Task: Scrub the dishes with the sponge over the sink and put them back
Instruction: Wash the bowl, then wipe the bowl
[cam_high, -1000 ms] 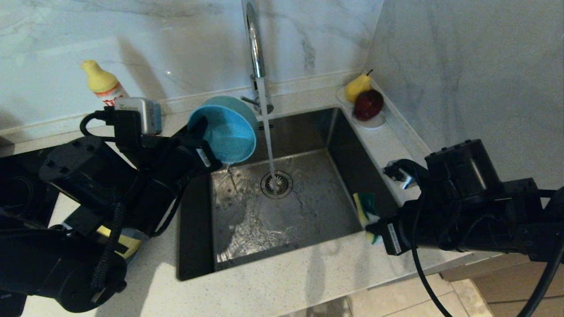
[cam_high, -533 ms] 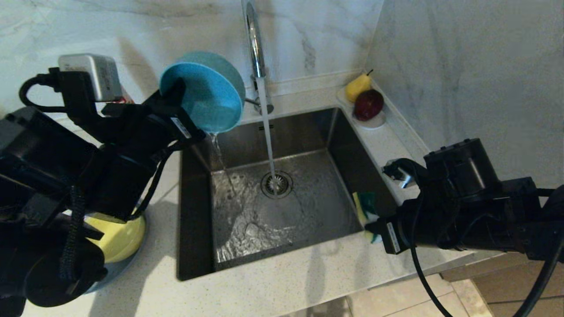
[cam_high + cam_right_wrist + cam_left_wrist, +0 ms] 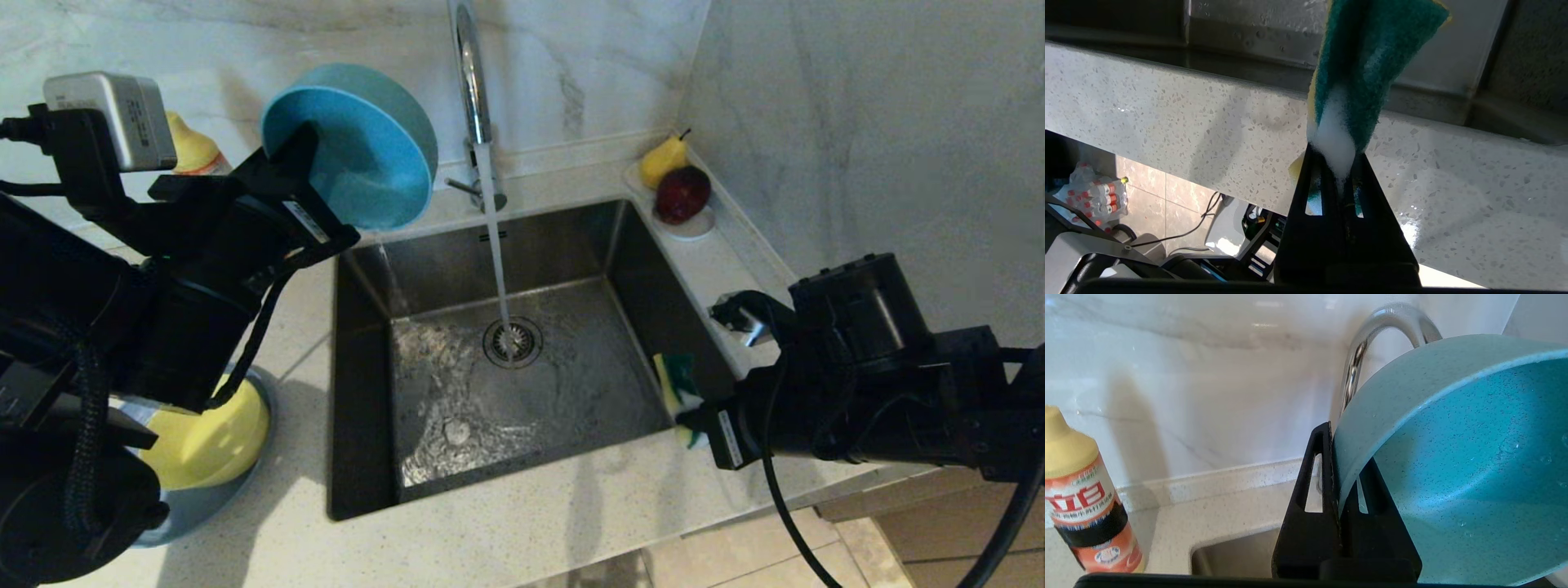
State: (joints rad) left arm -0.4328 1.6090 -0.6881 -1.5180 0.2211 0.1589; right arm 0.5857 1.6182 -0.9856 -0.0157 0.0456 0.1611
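My left gripper (image 3: 298, 159) is shut on the rim of the teal-blue bowl (image 3: 359, 151), holding it tilted on its side high above the sink's (image 3: 620, 245) back left corner; a thin trickle of water falls from it. In the left wrist view the bowl (image 3: 1474, 457) is pinched at its rim by the left gripper (image 3: 1337, 457). My right gripper (image 3: 690, 420) is shut on the foamy yellow-and-green sponge (image 3: 678, 384) at the sink's front right edge; the right wrist view shows the sponge (image 3: 1367, 69) in the right gripper (image 3: 1337, 159). The yellow bowl (image 3: 208, 441) sits upside down on the grey-blue plate (image 3: 204, 502).
The chrome tap (image 3: 469, 73) runs a stream of water onto the drain strainer (image 3: 512, 341). A detergent bottle (image 3: 192, 151) stands at the back left by the wall. A white saucer (image 3: 694, 224) with a pear and a red fruit sits at the sink's back right corner.
My left arm has lifted the teal-blue bowl up and to the left, from just over the basin to high above its back left corner. The right arm has stayed still.
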